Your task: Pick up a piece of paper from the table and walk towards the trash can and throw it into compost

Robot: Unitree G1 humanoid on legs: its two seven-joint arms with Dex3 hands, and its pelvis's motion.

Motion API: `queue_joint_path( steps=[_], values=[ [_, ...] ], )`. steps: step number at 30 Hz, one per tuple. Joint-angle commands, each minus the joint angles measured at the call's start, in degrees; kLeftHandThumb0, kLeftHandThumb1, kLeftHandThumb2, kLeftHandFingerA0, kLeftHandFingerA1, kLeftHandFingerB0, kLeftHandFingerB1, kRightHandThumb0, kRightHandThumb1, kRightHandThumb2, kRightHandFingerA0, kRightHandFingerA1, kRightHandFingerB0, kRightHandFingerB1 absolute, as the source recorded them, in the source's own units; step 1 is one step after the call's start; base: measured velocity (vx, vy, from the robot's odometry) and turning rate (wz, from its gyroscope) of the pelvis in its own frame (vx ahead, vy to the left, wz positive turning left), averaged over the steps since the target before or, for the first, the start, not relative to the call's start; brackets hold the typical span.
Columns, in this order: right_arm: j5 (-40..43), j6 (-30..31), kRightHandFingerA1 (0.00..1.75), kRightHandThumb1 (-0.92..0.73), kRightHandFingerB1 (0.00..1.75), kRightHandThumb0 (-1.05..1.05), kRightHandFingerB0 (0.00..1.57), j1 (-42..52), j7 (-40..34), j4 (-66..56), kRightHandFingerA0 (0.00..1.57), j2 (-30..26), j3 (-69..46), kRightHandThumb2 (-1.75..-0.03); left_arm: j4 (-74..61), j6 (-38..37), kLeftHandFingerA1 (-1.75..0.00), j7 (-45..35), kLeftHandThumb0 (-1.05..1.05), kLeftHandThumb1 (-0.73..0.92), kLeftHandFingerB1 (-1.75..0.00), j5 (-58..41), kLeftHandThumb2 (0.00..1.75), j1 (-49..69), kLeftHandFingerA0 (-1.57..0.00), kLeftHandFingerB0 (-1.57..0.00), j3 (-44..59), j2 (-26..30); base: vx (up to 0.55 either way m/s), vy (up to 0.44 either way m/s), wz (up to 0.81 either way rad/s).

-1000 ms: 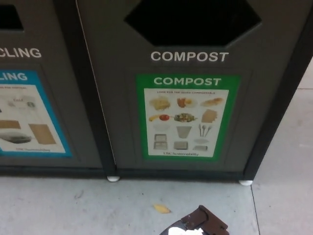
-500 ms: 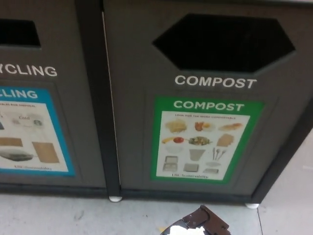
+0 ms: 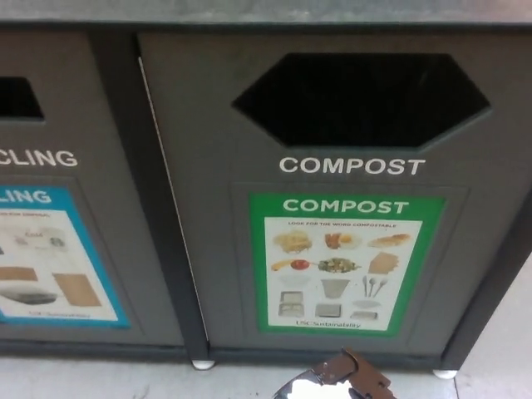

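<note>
At the bottom centre of the frame a brown-and-black robot hand (image 3: 353, 381) shows only in part, with a white crumpled piece of paper (image 3: 301, 389) against it at the lower edge; which arm it belongs to cannot be told, and neither can how the fingers stand, though the paper seems to be carried there. The wide black hexagonal opening (image 3: 360, 100) of the dark grey compost bin (image 3: 208, 208) lies in the upper centre of the frame, above the white word COMPOST and the green-bordered compost poster (image 3: 345, 264). The paper sits far below the opening and slightly left of its middle, so the throw calls for a lift straight up and forward.
</note>
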Motion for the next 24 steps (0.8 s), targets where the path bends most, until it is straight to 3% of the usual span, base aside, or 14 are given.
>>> queue_joint_path(
  steps=[1, 6, 7, 12, 24],
  values=[
    [5.84, -0.47, 1.75, -0.59, 1.56, -0.26, 0.72, 0.97, 1.96, -3.46, 0.92, 5.86, 4.65, -1.17, 0.64, -1.07, -0.87, -0.20, -0.09, 0.69, -0.71, -0.62, 0.73, -0.53, -0.86, -0.80, 0.42, 0.22, 0.10, 0.057, -0.19],
    [6.15, -0.28, 1.75, -0.57, 1.57, -0.28, 0.72, 1.36, 2.59, -3.46, 0.92, 6.08, 3.82, -1.17, 1.40, -1.74, -0.87, 0.11, -0.05, 0.68, -0.72, -0.24, 0.76, -0.64, -0.87, -0.81, 0.20, 0.44, 0.15, 0.174, -0.04],
    [6.33, -0.12, 1.75, -0.59, 1.59, -0.27, 0.69, 1.33, 2.76, -3.52, 0.90, 6.00, 3.44, -1.17, 1.40, -1.88, -0.88, 0.43, -0.10, 0.69, -0.71, 0.04, 0.67, -0.61, -0.89, -0.82, 0.02, 0.47, 0.14, 0.430, -0.61],
    [6.51, 0.62, 1.75, -0.59, 1.56, -0.27, 0.71, 1.83, 2.85, -4.10, 0.92, 6.17, 2.89, -1.16, 1.63, -1.92, -0.89, 0.32, -0.10, 0.69, -0.72, -0.44, 0.67, -0.74, -0.87, -0.81, 0.21, 0.22, 0.15, 0.169, -0.01],
    [6.07, -0.19, 1.75, -0.58, 1.58, -0.29, 0.70, 2.78, 4.47, -3.13, 0.90, 7.00, 2.73, -1.14, -0.40, -1.91, -0.87, 0.65, -0.08, 0.68, -0.72, 0.25, 0.73, 0.46, -0.89, -0.81, -0.46, 0.75, 0.17, -0.056, 0.08]
  ],
)
